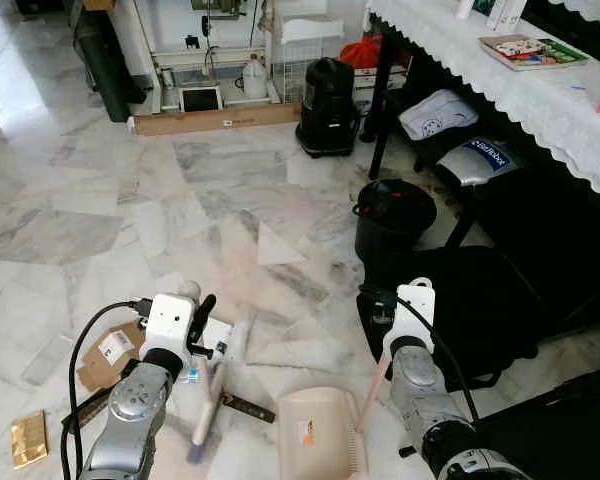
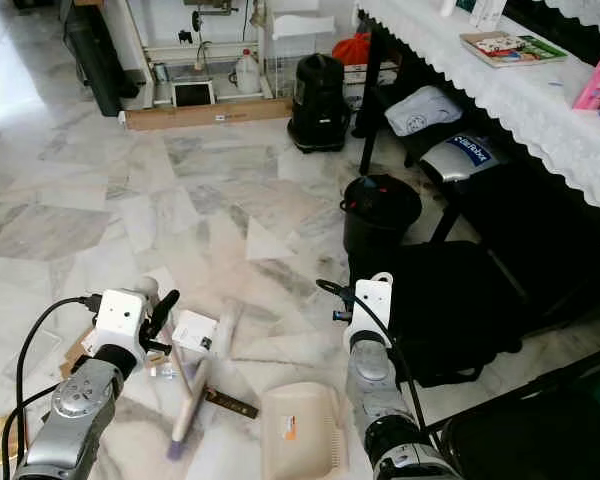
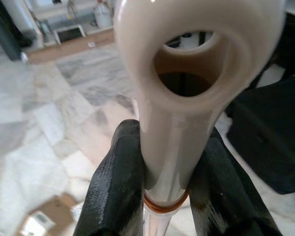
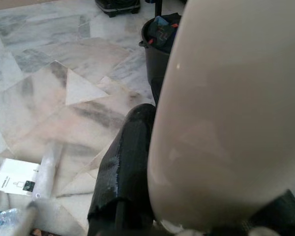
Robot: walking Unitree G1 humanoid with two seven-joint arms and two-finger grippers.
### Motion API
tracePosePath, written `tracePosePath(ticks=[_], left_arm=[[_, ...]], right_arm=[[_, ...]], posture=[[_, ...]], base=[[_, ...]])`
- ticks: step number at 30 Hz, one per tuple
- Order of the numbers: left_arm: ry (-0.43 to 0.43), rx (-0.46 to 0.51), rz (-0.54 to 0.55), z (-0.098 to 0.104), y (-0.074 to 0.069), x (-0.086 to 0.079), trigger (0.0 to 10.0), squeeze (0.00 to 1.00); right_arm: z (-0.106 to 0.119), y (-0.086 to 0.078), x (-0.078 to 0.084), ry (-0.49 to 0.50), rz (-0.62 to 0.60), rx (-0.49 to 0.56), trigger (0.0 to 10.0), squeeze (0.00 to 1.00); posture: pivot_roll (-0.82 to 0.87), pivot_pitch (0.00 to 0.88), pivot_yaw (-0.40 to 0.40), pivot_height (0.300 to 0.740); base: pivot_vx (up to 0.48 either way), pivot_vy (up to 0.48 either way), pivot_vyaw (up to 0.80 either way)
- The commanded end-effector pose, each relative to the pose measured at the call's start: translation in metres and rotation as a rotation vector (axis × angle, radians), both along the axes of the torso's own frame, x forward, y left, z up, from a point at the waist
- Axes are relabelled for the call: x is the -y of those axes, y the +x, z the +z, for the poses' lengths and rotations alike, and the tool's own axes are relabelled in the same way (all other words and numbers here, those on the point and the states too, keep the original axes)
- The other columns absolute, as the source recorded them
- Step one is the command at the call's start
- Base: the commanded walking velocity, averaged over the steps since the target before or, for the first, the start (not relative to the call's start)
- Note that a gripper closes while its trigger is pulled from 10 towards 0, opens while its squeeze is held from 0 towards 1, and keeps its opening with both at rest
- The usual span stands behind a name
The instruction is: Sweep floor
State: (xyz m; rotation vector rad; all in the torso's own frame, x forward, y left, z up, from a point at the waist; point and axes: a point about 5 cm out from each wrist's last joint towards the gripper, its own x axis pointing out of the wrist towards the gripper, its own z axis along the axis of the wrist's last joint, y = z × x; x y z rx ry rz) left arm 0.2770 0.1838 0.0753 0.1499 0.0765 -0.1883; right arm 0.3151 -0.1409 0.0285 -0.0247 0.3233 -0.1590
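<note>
The marble floor (image 1: 100, 200) lies open to the far left; a table (image 1: 540, 100) edges the right, with a black bin (image 1: 393, 215) beside it. Near centre, the dustpan (image 1: 315, 430) rests flat, its handle rising right into the right gripper (image 1: 385, 345), fingers closed on it. The brush (image 1: 208, 400) runs near-to-far, bristles near, handle clamped between the left gripper's (image 3: 162, 196) fingers (image 3: 113, 187). Paper (image 1: 215, 335) and cardboard (image 1: 110, 352) litter the floor nearby.
</note>
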Motion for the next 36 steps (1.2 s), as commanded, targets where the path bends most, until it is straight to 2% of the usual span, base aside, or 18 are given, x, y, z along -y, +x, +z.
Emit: tracePosePath(ticks=[1,8,15,17,21,26,29,36], left_arm=[[-0.027,-0.039,0.002,-0.005,0.0,-0.003,10.0,0.0],[-0.134,-0.057,-0.006,0.001,0.002,-0.011,10.0,0.0],[-0.224,-0.074,-0.055,0.006,0.004,-0.007,10.0,0.0],[-0.311,-0.068,-0.056,0.012,0.006,-0.007,10.0,0.0],[-0.371,-0.037,-0.017,0.02,0.01,-0.013,10.0,0.0],[-0.347,0.021,0.032,0.029,0.014,-0.02,10.0,0.0],[-0.302,0.111,0.1,0.041,0.016,-0.027,10.0,0.0],[-0.236,0.249,0.151,0.065,0.019,-0.028,10.0,0.0]], right_arm=[[0.0,0.0,0.001,0.001,-0.008,-0.004,10.0,0.0],[0.0,0.002,0.0,0.0,-0.001,-0.007,10.0,0.0],[0.0,0.002,0.0,-0.002,0.004,-0.01,10.0,0.0],[0.001,0.003,0.0,-0.003,0.005,-0.008,10.0,0.0],[0.001,0.003,0.001,-0.003,0.003,-0.006,10.0,0.0],[0.002,0.004,0.0,-0.002,0.007,-0.004,10.0,0.0],[0.003,0.005,0.0,0.0,0.007,0.004,10.0,0.0],[0.007,0.007,0.004,0.001,-0.007,0.033,10.0,0.0]], posture=[[0.03,0.105,-0.025,0.74],[0.03,0.097,-0.026,0.74],[0.03,0.089,-0.03,0.74],[0.03,0.089,-0.03,0.74],[0.04,0.084,-0.032,0.74],[0.04,0.081,-0.033,0.74],[0.03,0.081,-0.035,0.74],[0.03,0.086,-0.04,0.74]], base=[[0.0,0.0,0.0],[0.0,0.0,0.0],[0.0,0.0,0.0],[0.0,0.0,0.0],[0.0,0.0,0.0],[0.0,0.0,0.0],[0.0,0.0,0.0],[0.0,0.0,0.0]])
